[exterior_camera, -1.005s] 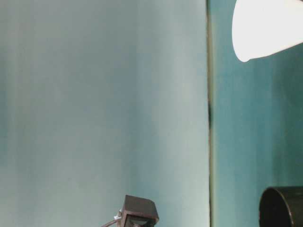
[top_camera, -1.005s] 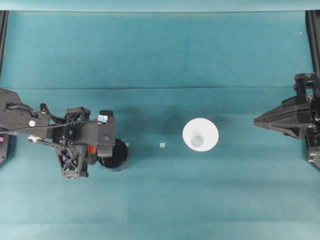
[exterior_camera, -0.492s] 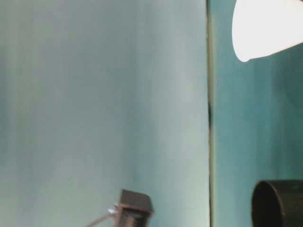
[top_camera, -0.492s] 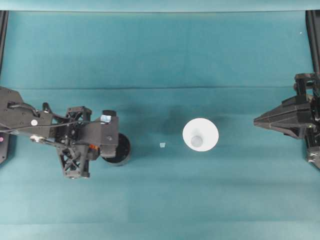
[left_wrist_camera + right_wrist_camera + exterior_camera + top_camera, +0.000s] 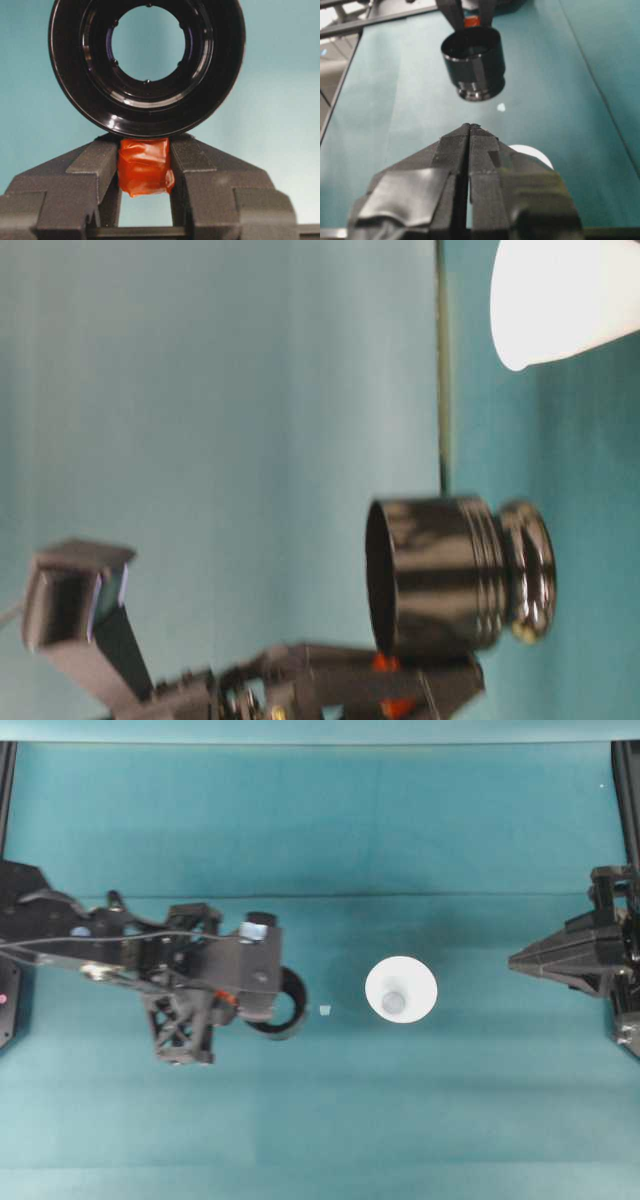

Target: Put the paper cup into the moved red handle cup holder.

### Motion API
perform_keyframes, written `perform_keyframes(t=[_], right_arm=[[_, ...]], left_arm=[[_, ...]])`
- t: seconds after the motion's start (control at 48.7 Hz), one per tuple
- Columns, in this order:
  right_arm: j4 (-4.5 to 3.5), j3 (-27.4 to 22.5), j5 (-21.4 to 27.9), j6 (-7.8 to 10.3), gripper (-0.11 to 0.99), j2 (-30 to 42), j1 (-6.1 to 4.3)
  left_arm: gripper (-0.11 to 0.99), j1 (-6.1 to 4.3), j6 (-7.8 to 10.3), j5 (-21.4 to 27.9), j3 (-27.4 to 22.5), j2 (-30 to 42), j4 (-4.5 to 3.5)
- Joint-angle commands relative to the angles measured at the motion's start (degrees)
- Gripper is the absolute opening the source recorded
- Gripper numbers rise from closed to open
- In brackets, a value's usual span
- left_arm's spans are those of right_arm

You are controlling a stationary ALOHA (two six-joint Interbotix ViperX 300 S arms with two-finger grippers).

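Bench [image 5: 330, 820] covered in teal cloth, faint crease running across it in the overhead view; black frame rails at both side edges; plain pale teal wall behind in the table-level view. Versus 0.5 s ago: holder [image 5: 283, 1011] shifted toward bench centre along with the left arm, and now fully in the table-level view [image 5: 455, 575], lifted clear of the cloth, where before only its rim showed. Cup and right arm unchanged. Left gripper [image 5: 145, 172] clamped on the holder's orange-red handle tab [image 5: 145, 166], fingers [image 5: 95, 165] pressed against both sides of it; holder mouth facing the wrist camera, teal cloth visible through the open bottom ring. Same holder from the right wrist view [image 5: 473, 62], hanging upright above the bench, ribbed base lowermost. Cup [image 5: 401, 989] standing upright, wide rim up, small greyish base on the cloth, near bench centre, apart from the holder and between the two arms; blurred white edge of it in the table-level view [image 5: 560, 300] and behind the right fingers in the right wrist view [image 5: 532, 151]. Small pale scrap [image 5: 325, 1010] on the cloth between holder and cup. Right gripper [image 5: 512, 961] parked at the right edge, well apart from the cup, fingers [image 5: 455, 150] pressed together, holding nothing. Open cloth between holder and cup apart from the scrap.
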Motion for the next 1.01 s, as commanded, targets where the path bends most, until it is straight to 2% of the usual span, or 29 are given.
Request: perform_keyframes(t=[0.0, 0.226, 0.349, 0.595, 0.759, 0.985], right_arm=[[0.09, -0.44, -0.62, 0.53, -0.1, 0.0, -0.26], [0.09, -0.44, -0.53, 0.53, -0.1, -0.88, -0.26], [0.09, -0.44, -0.44, 0.53, -0.1, -1.14, -0.26], [0.09, -0.44, -0.44, 0.53, -0.1, -1.14, -0.26], [0.09, -0.44, -0.26, 0.53, -0.1, -1.14, -0.26], [0.18, -0.44, -0.26, 0.53, -0.1, -1.05, -0.26]], left_arm=[[0.29, 1.14, 0.44, -0.09, -2.99, 1.49, 0.18], [0.29, 3.25, 0.62, -0.44, -6.24, 5.98, 0.18], [0.29, 3.96, 0.62, -1.58, -7.03, 8.17, 0.18], [0.29, 3.69, 0.62, -3.43, -6.94, 12.22, 0.18], [0.29, 2.99, 0.7, -4.83, -6.59, 14.41, 0.18], [0.29, 2.9, 0.53, -7.03, -6.77, 16.08, 0.18]])
